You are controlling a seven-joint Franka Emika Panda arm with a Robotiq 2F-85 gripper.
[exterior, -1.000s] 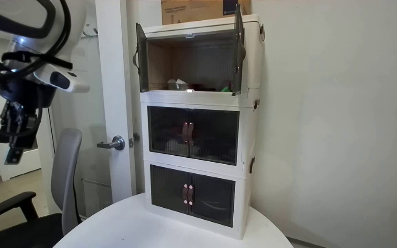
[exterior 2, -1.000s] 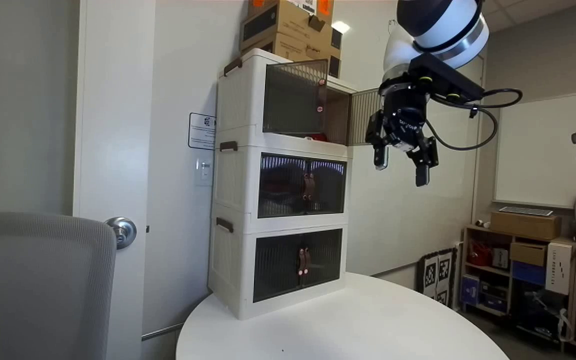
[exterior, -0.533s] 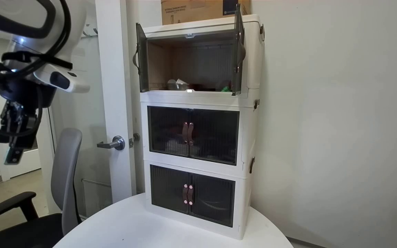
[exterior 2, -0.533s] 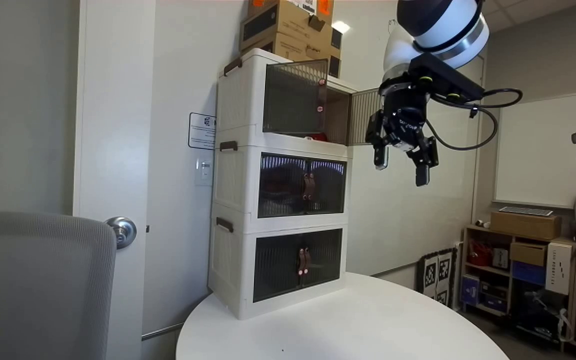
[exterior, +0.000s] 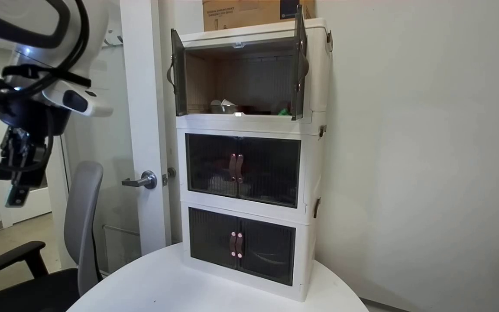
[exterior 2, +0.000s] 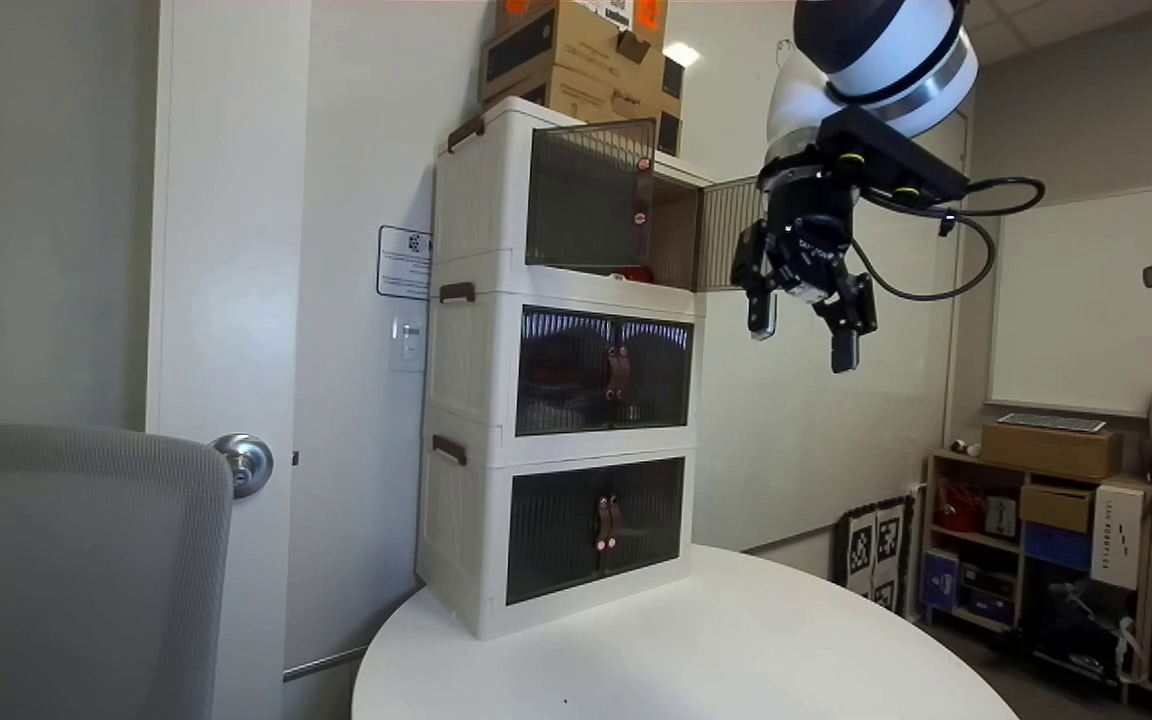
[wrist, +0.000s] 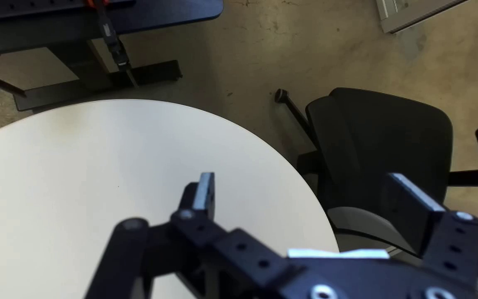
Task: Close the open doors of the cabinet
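The white three-tier cabinet (exterior: 249, 124) stands on a round table and shows in both exterior views (exterior 2: 471, 345). The top tier's left door (exterior: 180, 76) and right door (exterior: 300, 65) are dark see-through panels, both swung outward with the compartment exposed. They also show as the left panel (exterior 2: 586, 195) and the right panel (exterior 2: 724, 235), the latter partly behind my gripper. My gripper (exterior 2: 803, 338) is open, empty and points down, in front of the cabinet and apart from the doors. In the wrist view my open fingers (wrist: 307, 189) have nothing between them; the cabinet is out of view there.
The two lower tiers' door pairs (exterior: 241, 169) are closed. Cardboard boxes (exterior 2: 606, 65) sit on the cabinet. The round white table (wrist: 139, 166) lies below, with an office chair (wrist: 384, 137) beside it. A white room door (exterior: 143, 108) with a lever handle stands left of the cabinet.
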